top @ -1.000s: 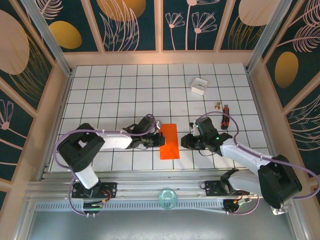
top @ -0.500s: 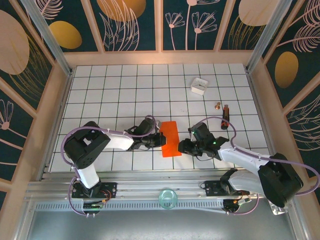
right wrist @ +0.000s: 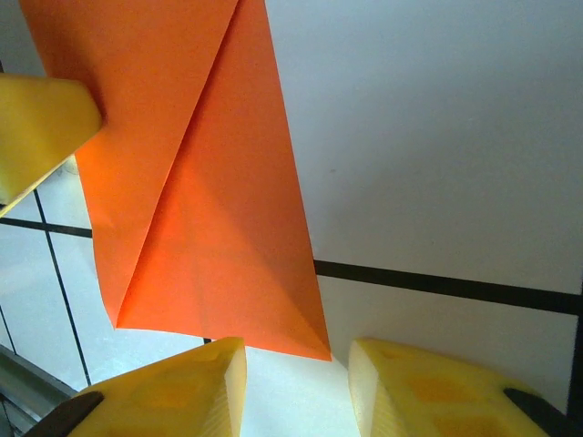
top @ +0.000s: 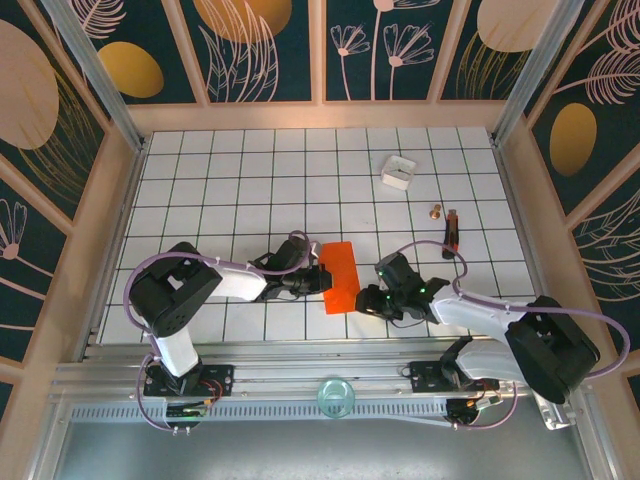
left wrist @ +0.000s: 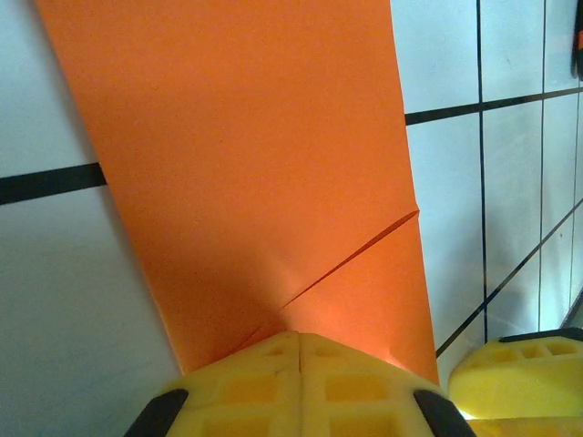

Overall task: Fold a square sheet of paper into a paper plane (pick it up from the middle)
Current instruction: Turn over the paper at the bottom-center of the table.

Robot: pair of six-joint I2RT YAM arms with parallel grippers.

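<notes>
Centrally on the white gridded table lies the thin orange-red folded sheet of paper. The left gripper has its jaws pressed together on the sheet's edge, and the right gripper has its jaws spread beside a corner.

The square sheet of paper is recorded as thin, bright orange-red, and folded into a narrow oblong. It is found on the white gridded table, toward 6 o'clock from the table's centre. Its long axis is set nearly 12 to 6 o'clock, with the far end leaning slightly toward 11. At the near end, one corner is turned over into a triangular flap with a sharp diagonal edge. The 9 o'clock long edge is pinched by the left gripper.
</notes>
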